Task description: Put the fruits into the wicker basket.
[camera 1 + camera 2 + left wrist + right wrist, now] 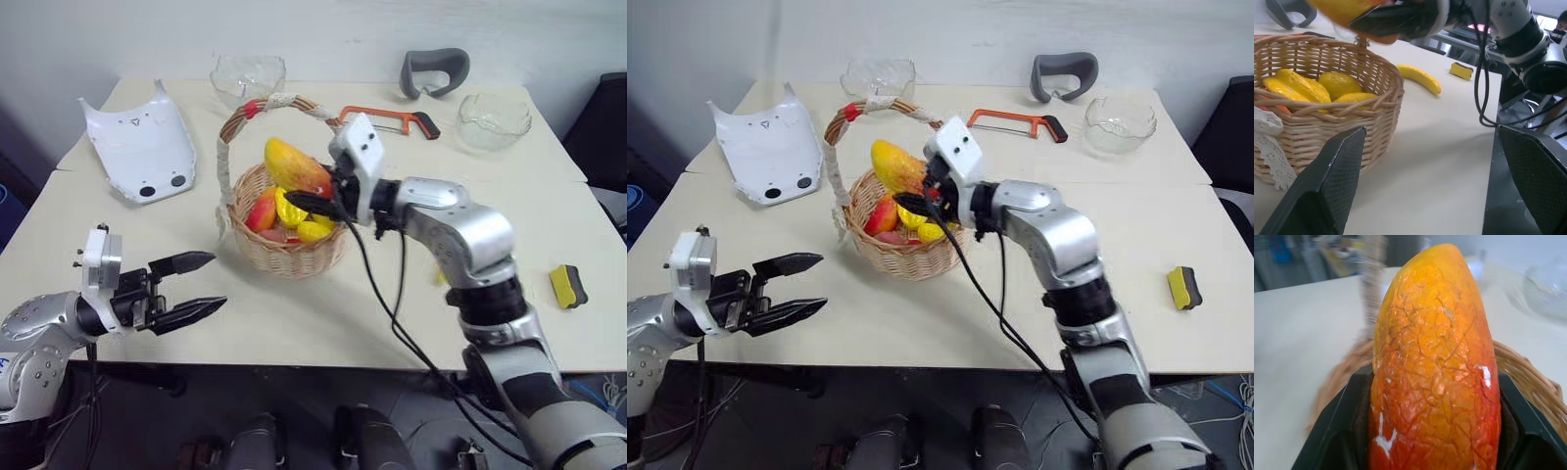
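The wicker basket (284, 250) stands mid-table and holds several small yellow and red fruits (289, 211). Just above its rim hangs the oblong yellow-orange-red mango (294, 164), with my right gripper (306, 186) shut on it. In the right wrist view the mango (1435, 372) sits between the two black fingers (1352, 406). A yellow banana (1420, 78) lies on the table beyond the basket (1327, 112) in the left wrist view. My left gripper (217, 281) is open and empty, hovering at the table's front left, short of the basket.
A white shell panel (137, 142) lies at the back left. Two glass bowls (247, 73) (494, 119), an orange hacksaw (392, 119) and a grey pad (434, 70) sit along the back. A yellow-and-black sponge block (567, 285) lies at the right.
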Controlling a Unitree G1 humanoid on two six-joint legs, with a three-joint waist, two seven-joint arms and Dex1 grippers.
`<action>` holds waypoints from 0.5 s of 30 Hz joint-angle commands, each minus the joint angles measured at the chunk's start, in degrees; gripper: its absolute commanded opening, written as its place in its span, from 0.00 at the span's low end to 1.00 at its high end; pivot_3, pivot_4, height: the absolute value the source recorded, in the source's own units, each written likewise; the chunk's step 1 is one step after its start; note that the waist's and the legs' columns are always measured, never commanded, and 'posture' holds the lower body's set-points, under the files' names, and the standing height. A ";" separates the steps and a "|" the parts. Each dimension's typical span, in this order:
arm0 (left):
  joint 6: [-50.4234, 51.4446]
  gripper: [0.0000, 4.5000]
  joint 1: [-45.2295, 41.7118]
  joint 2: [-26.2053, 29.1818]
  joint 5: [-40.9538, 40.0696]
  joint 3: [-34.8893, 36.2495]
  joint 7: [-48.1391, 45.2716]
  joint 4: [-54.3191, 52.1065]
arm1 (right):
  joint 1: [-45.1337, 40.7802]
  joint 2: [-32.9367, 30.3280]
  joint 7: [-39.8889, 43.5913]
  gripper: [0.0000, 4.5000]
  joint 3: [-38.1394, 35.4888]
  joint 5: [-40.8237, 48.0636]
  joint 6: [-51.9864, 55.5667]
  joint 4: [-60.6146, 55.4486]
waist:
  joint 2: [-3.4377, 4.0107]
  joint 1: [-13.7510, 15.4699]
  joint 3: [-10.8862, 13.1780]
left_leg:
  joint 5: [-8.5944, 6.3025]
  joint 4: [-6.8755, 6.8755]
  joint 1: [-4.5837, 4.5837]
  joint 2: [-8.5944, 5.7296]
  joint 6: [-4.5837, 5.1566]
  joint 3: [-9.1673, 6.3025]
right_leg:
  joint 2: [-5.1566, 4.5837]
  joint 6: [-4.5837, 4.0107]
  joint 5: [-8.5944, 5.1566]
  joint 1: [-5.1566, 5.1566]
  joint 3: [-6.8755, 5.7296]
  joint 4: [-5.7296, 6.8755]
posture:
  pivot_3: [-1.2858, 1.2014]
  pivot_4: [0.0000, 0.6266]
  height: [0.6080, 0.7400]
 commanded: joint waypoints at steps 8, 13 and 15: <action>-0.88 1.00 -2.01 -0.77 0.17 -1.00 -0.21 -0.30 | 10.13 -6.73 14.82 0.99 -2.87 8.29 -4.96 -17.63 | -0.05 0.58 -0.03 | -0.09 0.01 -0.08 -0.03 0.13 -0.06 | 0.00 0.04 0.02 0.04 -0.02 -0.12 | 0.52 0.24 1.00; -5.79 1.00 -6.99 -0.95 4.31 -4.64 -3.85 2.47 | 29.15 -18.21 17.10 0.99 -11.20 10.69 -5.46 -29.83 | -0.09 0.91 -0.05 | -0.33 0.05 -0.07 -0.07 0.54 -0.07 | -0.01 0.20 0.11 0.22 -0.06 -0.44 | 0.52 0.24 1.00; -7.13 1.00 -9.29 -1.03 5.64 -6.36 -4.87 3.05 | 35.30 -19.66 14.61 0.99 -16.95 11.79 -5.72 -32.87 | -0.09 1.07 -0.05 | -0.31 0.05 -0.07 -0.07 0.55 -0.04 | 0.00 0.22 0.12 0.22 -0.06 -0.47 | 0.52 0.24 1.00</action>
